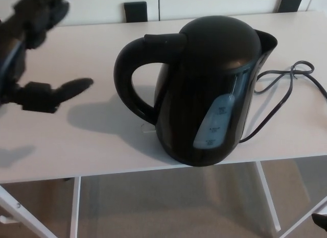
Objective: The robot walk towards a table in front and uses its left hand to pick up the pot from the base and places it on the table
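A black electric kettle, the pot, stands upright on the white table near its front edge. Its loop handle points to the left and a water-level window shows on its side. Its base is hidden beneath it. My left hand hovers at the far left, above the table and level with the handle. The hand is open, with its thumb stretched toward the handle and its fingers raised above; a gap separates it from the handle. A fingertip of my right hand shows at the lower right edge.
A black power cord loops across the table to the right of the kettle. Two dark blocks stand at the table's far edge. White table legs and beige floor lie below the front edge.
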Motion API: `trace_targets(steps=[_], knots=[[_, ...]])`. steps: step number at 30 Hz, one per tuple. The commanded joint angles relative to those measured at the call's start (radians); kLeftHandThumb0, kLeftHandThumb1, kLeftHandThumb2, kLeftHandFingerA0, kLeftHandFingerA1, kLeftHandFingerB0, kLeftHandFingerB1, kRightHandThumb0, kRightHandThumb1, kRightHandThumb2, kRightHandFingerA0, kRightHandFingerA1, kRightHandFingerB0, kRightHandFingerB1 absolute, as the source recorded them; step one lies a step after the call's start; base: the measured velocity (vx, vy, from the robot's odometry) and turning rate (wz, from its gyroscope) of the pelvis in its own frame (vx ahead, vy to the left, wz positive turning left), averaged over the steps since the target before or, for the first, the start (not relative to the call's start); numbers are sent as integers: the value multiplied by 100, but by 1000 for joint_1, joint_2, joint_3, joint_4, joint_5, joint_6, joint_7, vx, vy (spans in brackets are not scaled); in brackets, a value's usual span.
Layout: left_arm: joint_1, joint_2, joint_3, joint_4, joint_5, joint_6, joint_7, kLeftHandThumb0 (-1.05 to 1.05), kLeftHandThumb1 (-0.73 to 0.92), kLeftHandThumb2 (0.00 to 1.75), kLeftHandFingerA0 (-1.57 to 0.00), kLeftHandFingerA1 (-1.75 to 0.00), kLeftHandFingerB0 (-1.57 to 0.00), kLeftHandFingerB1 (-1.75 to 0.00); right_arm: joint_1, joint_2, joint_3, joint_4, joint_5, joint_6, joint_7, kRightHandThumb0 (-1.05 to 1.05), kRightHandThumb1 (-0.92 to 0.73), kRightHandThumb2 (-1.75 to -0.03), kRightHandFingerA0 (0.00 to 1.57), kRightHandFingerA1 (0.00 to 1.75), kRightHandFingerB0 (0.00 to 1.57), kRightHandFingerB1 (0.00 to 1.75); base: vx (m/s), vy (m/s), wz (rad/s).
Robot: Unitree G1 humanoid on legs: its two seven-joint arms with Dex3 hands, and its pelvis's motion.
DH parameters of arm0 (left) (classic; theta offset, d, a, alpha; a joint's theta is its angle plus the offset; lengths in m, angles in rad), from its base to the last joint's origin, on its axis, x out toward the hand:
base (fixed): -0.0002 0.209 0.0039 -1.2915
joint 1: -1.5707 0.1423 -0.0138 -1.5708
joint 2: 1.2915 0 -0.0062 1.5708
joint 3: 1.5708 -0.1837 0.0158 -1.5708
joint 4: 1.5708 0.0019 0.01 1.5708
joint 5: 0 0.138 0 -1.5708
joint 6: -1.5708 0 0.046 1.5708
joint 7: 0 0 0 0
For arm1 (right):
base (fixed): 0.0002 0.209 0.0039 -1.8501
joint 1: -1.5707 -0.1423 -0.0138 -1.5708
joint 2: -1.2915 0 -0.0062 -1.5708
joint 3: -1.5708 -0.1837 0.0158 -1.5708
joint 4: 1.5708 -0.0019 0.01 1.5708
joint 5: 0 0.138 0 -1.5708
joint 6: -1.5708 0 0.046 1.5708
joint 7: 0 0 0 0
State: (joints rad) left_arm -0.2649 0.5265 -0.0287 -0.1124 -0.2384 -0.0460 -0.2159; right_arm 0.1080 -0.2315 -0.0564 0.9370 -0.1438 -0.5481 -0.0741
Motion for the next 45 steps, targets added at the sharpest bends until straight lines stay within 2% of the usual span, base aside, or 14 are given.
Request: trace_targets(steps=[1,2,13,14,16,17,20,21,24,26,28,33,35,45], knots=[[-30,-19,-57,44,92,122,-23,-61,47,55,-4,-26,-2,-24,-5,-10,-6,-10,15,41,10,-31,-56,-57,57,42,33,34,0,0,0],[-35,-29,-66,48,99,128,-24,-60,39,73,-7,-18,-8,-14,-5,-9,-6,-11,15,40,9,-31,-56,-57,58,42,34,35,0,0,0],[-61,-99,-123,19,142,188,-46,-55,36,70,-7,-30,-6,-20,-16,-9,-15,-3,25,43,11,-29,-56,-57,58,42,34,35,0,0,0],[-65,-105,-128,16,152,191,-43,-52,45,55,-9,-27,-5,-22,-16,-8,-17,0,31,41,19,-29,-56,-57,57,42,33,35,0,0,0],[-86,-115,-141,8,183,217,-31,-51,46,60,-9,-32,-9,-20,-14,-5,-18,-8,32,43,19,-30,-56,-57,58,42,33,35,0,0,0],[-94,-122,-145,9,194,231,-22,-57,36,70,-7,-41,-6,-26,-13,-6,-17,-9,29,43,17,-31,-57,-57,58,42,33,35,0,0,0],[-120,-149,-146,26,209,277,0,-56,36,70,-8,-42,0,-29,-8,-5,-13,-12,21,38,5,-31,-57,-57,59,43,34,35,0,0,0],[-134,-161,-146,38,220,299,13,-31,24,83,-2,-49,0,-48,-8,-5,-13,-12,20,35,3,-30,-56,-57,58,43,34,35,0,0,0],[-168,-197,-136,61,235,351,45,-30,25,83,-2,-49,0,-48,-14,-6,-11,-12,18,35,2,-30,-56,-57,57,43,34,35,0,0,0],[-204,-269,-70,85,130,458,48,-37,43,62,-7,-35,-5,-17,-17,-2,-14,-13,24,41,5,-29,-56,-57,58,44,34,35,0,0,0],[-226,-299,-44,110,112,490,51,-33,44,62,-6,-36,-3,-13,-20,1,-17,-11,28,40,5,-30,-56,-57,58,44,34,35,0,0,0],[-275,-401,55,179,63,579,112,-23,41,66,-6,-39,-1,-17,-25,-7,-13,-12,16,40,-7,-32,-56,-57,58,43,34,35,0,0,0],[-277,-422,77,185,57,596,116,-24,43,65,-4,-36,-1,-15,-19,-8,-10,-18,11,38,-10,-39,-47,-70,54,51,30,43,0,0,0],[-271,-463,91,208,79,598,86,-31,40,64,-8,-41,-1,-19,-19,-9,-13,-27,16,42,-7,-39,-47,-70,54,51,31,43,0,0,0]])
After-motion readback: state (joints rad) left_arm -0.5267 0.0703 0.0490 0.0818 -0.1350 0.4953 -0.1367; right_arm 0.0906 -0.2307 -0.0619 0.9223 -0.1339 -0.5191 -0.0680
